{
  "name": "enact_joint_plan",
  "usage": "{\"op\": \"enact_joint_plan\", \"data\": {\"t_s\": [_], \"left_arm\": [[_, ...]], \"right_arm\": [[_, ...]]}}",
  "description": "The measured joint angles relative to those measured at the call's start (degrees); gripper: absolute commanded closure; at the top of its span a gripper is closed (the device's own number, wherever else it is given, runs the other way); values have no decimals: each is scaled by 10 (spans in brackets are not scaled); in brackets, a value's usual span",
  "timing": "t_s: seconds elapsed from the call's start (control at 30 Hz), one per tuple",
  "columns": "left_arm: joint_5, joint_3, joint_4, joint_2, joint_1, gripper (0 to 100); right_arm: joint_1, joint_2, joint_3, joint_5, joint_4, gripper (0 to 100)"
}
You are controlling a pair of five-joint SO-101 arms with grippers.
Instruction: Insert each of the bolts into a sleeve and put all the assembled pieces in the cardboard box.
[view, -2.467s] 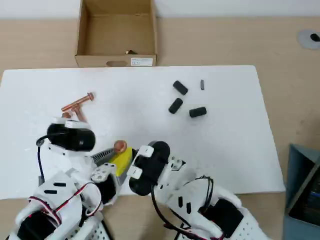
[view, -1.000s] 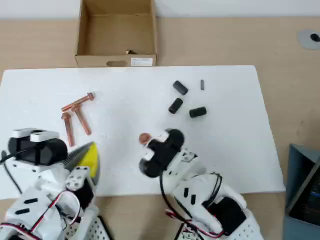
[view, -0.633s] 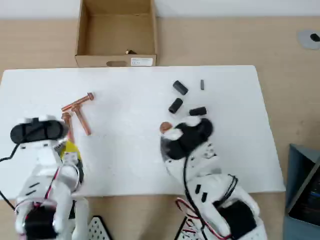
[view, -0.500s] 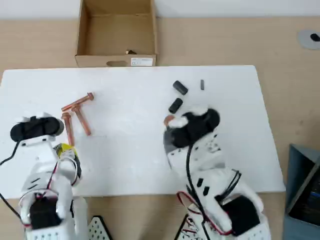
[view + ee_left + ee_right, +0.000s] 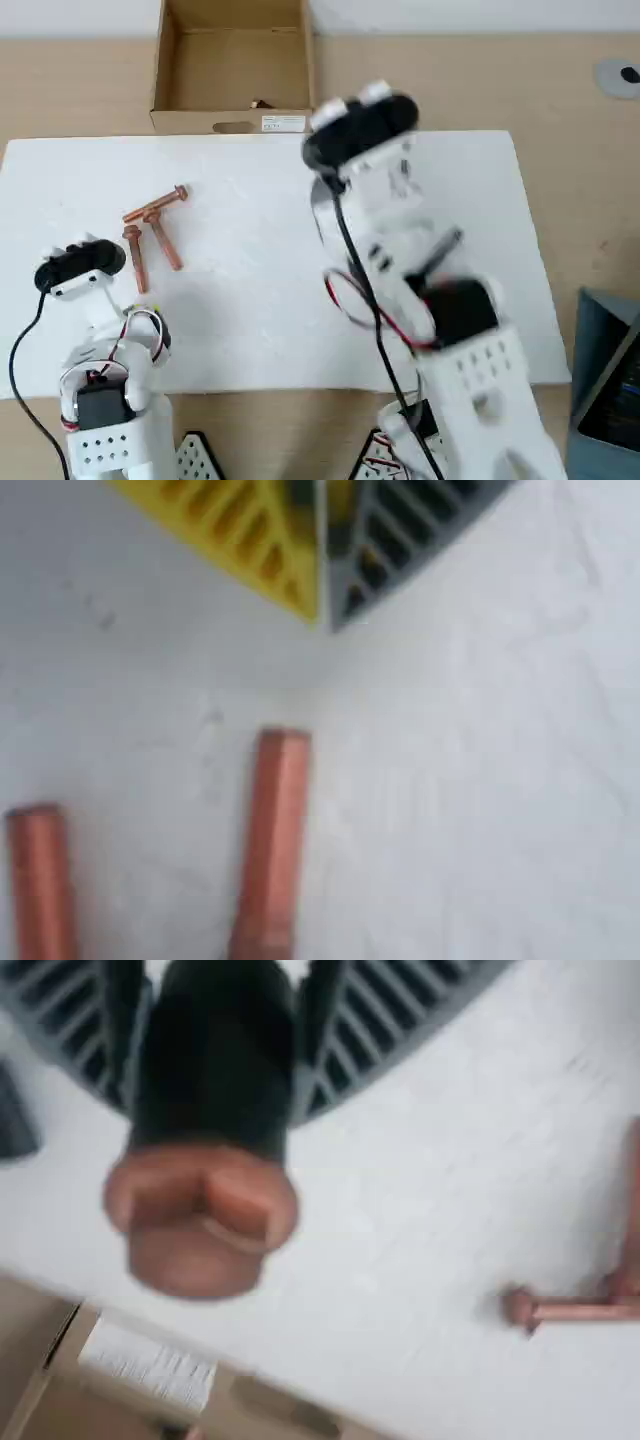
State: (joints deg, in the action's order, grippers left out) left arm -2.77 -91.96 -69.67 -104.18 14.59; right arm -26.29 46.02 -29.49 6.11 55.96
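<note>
My right gripper (image 5: pixel 215 1070) is shut on a black sleeve (image 5: pixel 215 1060) with a copper bolt's head (image 5: pixel 200 1215) sticking out of its end. It hangs over the white mat, close to the cardboard box's (image 5: pixel 60 1380) front wall. In the high view the right arm (image 5: pixel 360 125) stretches to just below the box (image 5: pixel 235 65). My left gripper (image 5: pixel 322 600) is shut with nothing in it, just off the ends of two loose copper bolts (image 5: pixel 275 840) (image 5: pixel 40 880). Three bolts (image 5: pixel 155 205) (image 5: pixel 133 258) (image 5: pixel 165 242) lie on the mat's left, by the left arm (image 5: pixel 80 262).
The white mat (image 5: pixel 250 300) covers most of the table. A small copper piece (image 5: pixel 260 104) lies inside the box at its front wall. One dark sleeve (image 5: pixel 15 1110) lies near the right gripper. A grey bin (image 5: pixel 605 380) stands at the right edge.
The right arm has swung from the mat's middle up to the box's front, carrying the sleeved bolt. The left arm has drawn back leftward beside the loose bolts.
</note>
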Motion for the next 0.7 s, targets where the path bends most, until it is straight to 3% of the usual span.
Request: {"op": "enact_joint_plan", "data": {"t_s": [0.37,0.7], "left_arm": [[-2,-4,4,1,0,998],[-2,-4,4,1,0,998]], "right_arm": [[17,-339,239,-91,-134,989],[17,-655,495,-152,-175,986]]}}
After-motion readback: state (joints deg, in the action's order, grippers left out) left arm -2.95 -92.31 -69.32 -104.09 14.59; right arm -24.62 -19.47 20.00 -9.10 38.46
